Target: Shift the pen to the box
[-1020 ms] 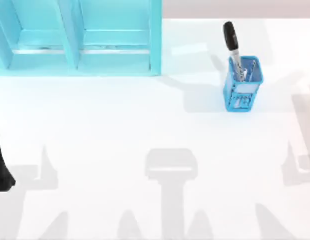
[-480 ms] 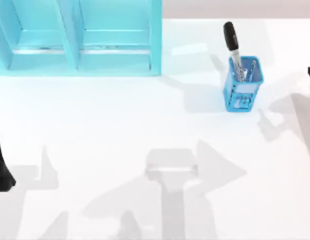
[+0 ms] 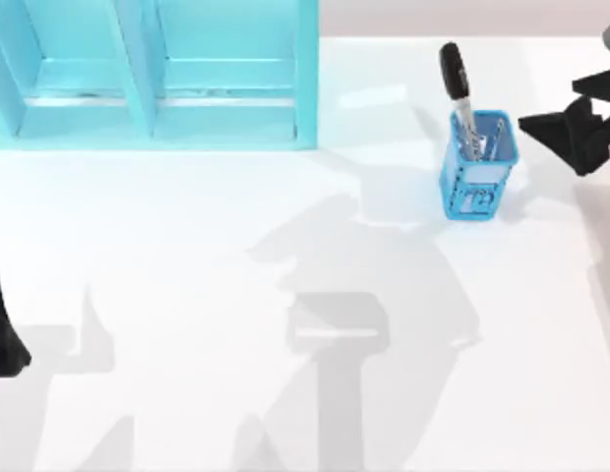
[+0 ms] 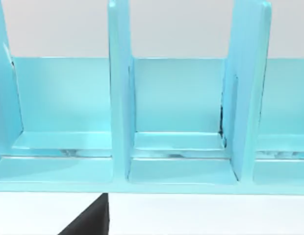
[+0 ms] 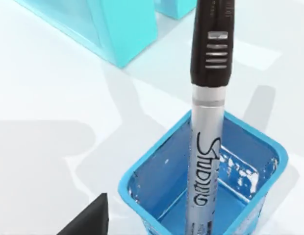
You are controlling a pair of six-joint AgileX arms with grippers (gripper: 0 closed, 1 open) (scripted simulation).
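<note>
Blue mesh forms the small basket point(image 3: 478, 167) that stands on the white surface point(image 3: 187, 295), toward the right side and a little back. The pen point(image 3: 457, 93) stands inside this basket, leaning slightly, its silver-grey shaft down in the basket and its thick black upper part rising well above the rim. From the right wrist view the pen point(image 5: 211, 112) appears close, with dark lettering along the shaft, and the basket point(image 5: 152, 196) surrounds its lower part.

The right pincer point(image 3: 556, 128) hovers at the right edge of the surface, near the basket and apart from it, not touching the pen. Whether its fingers are open or closed I cannot tell.

The turquoise box point(image 3: 157, 88), with upright dividers making compartments, stands at the back left of the surface, well apart from the pen. The left arm point(image 3: 2, 334) sits parked at the left edge, and its wrist camera faces the box point(image 4: 176, 122) compartments.
</note>
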